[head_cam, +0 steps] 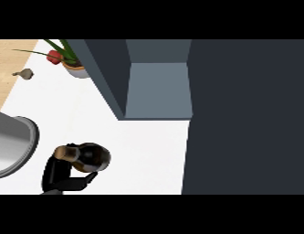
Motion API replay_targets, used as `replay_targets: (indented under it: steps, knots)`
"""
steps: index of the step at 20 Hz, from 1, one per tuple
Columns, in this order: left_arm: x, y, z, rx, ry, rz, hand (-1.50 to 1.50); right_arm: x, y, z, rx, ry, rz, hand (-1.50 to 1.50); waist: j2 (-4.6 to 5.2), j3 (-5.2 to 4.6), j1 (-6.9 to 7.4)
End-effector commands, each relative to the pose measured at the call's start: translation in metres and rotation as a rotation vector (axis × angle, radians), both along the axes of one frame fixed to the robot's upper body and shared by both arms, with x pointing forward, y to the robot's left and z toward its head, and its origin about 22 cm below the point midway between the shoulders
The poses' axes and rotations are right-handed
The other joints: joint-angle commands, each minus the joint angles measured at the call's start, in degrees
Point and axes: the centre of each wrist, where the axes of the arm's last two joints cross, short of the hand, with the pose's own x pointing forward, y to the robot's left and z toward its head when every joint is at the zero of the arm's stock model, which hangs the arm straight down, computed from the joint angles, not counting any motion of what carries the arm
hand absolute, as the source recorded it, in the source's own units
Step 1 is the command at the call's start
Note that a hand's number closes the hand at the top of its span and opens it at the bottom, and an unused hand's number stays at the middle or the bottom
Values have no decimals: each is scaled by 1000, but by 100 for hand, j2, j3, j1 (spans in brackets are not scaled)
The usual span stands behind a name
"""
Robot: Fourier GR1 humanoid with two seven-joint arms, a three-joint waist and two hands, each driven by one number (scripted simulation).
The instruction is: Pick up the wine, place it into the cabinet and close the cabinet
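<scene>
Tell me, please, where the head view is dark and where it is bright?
In the head view, the white counter is the brightest area; the cabinet interior reads a lighter grey-blue than its dark outer wall; the large panel at right is uniformly dark with no detail; the grey cylinder at left shows a soft gradient; the black left hand blends with the wine.
</scene>
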Motion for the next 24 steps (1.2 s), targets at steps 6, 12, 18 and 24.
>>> replay_targets:
  steps: [6, 12, 18, 24]
  knots:
    - [-43, -9, -3, -152, -30, -146, 150, 4, -14, -5, 0, -1, -17, -150, 42, -61, 33]
    - [-32, -29, 47, -154, -111, -194, 150, 14, 10, -3, 5, 1, -18, -150, 42, -62, 75]
    - [-39, -55, 88, -168, -126, -175, 150, 5, 5, -7, 14, 15, 14, -150, 52, -67, 19]
    - [-22, -65, 140, -167, -152, -199, 150, -3, 7, -4, -3, 26, 5, -150, 53, -69, 2]
